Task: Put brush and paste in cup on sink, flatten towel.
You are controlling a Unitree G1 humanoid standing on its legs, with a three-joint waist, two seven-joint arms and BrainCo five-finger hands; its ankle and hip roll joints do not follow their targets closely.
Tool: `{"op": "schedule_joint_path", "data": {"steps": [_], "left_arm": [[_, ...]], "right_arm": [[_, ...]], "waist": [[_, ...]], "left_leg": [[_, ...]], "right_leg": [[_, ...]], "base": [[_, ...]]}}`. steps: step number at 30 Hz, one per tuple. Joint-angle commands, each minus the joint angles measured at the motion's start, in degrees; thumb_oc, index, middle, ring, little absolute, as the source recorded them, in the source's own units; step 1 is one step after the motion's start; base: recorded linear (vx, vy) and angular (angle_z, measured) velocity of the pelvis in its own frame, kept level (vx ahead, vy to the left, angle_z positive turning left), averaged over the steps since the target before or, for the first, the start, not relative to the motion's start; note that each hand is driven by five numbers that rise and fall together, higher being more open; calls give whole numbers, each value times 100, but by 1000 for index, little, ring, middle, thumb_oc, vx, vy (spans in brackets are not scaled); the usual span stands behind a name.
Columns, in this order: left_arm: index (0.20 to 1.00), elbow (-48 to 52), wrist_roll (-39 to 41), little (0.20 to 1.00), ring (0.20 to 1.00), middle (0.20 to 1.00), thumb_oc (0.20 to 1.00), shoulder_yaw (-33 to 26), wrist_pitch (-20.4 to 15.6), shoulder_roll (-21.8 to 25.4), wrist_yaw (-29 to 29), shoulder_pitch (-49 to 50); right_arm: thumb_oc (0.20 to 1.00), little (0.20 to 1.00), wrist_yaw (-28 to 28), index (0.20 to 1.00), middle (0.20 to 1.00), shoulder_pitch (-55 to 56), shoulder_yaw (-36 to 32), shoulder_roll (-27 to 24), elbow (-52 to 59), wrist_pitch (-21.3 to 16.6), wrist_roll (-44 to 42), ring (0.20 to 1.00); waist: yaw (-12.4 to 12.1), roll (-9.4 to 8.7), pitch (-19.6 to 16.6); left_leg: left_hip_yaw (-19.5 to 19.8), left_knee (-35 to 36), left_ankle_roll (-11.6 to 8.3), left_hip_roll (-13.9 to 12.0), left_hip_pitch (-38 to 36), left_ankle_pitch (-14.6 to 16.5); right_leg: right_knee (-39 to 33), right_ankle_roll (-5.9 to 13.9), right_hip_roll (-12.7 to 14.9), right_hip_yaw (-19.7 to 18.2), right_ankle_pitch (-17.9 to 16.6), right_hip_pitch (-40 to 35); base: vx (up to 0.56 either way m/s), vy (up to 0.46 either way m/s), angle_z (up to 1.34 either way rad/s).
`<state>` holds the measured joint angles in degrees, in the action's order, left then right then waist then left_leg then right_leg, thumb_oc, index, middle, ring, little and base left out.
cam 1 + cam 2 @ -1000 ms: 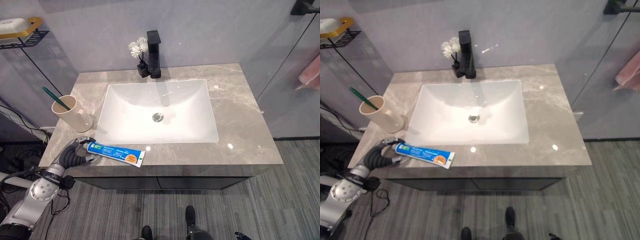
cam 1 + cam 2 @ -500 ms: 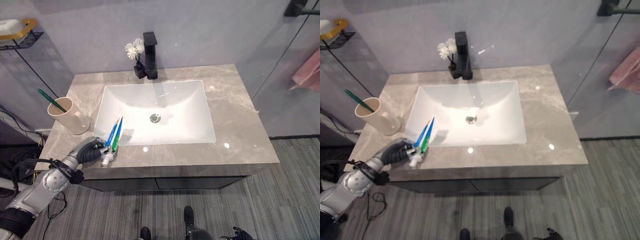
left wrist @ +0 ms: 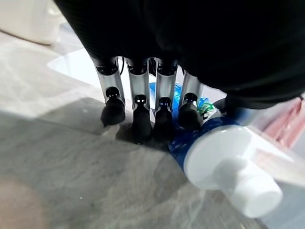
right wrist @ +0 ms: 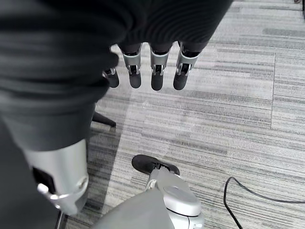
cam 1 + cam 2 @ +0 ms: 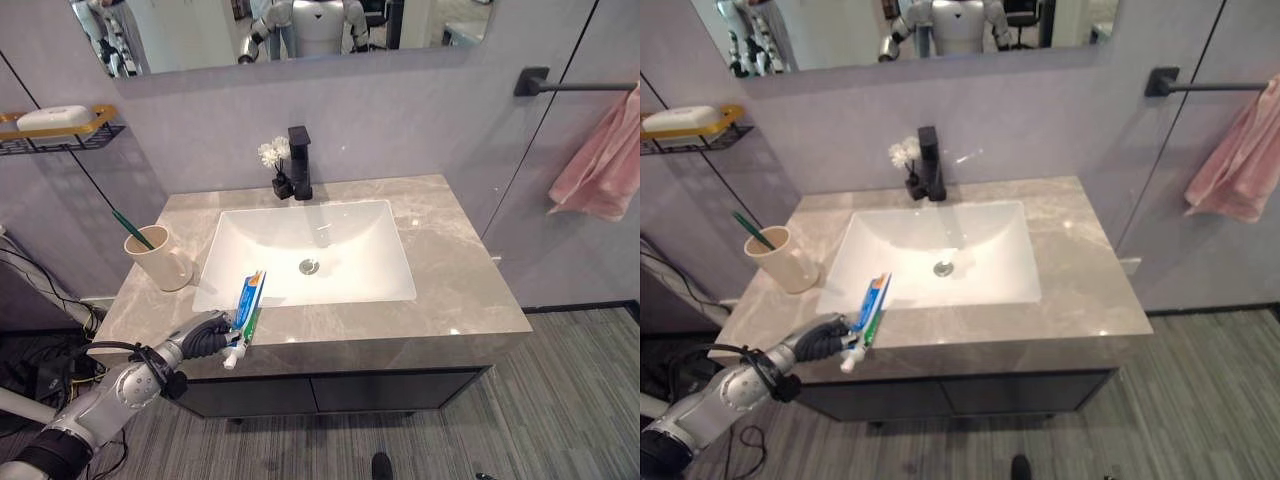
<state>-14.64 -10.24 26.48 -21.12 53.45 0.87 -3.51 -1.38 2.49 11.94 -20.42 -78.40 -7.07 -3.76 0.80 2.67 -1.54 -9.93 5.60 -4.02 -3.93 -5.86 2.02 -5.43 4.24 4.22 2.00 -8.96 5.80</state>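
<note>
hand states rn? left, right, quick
Left hand: shut on the toothpaste tube, at the front edge of the counter.
Right hand: open, holds nothing, hanging over the floor.

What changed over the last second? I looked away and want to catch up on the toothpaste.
The left hand closed on the toothpaste tube, which had lain flat near the counter's front edge, and tipped it up, cap end down. The cup with the green toothbrush, the faucet and the flowers stayed put. The camera itself shifted.
</note>
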Motion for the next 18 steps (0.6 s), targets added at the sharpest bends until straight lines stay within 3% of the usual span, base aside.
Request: {"op": "schedule_joint_path", "data": {"steps": [1,11,18], "left_arm": [[200,-70,-511,200,200,200,200,94,-69,165,12,236],[200,142,-1127,200,200,200,200,-874,78,395,-1057,-172],[200,195,-1428,200,200,200,200,-1106,176,541,-1458,-580]], "right_arm": [[1000,1000,-190,1000,1000,-187,-87,44,-208,-25,-230,1000],[1000,1000,-311,1000,1000,-282,-266,23,24,-89,-661,1000],[1000,1000,-356,1000,1000,-291,-680,-119,-75,-100,-1261,1000]], "waist": [[90,-133,70],[63,-201,-57],[94,-228,-156]], "left_leg": [[257,-60,-60,-113,126,-175],[397,-60,-72,-104,68,-179],[413,-60,-80,-113,15,-155]], "right_leg": [[43,637,482,-148,117,-344],[43,596,516,-20,178,-509],[43,592,521,9,202,-587]], "base": [[0,0,0],[-3,-4,2],[4,-4,7]]}}
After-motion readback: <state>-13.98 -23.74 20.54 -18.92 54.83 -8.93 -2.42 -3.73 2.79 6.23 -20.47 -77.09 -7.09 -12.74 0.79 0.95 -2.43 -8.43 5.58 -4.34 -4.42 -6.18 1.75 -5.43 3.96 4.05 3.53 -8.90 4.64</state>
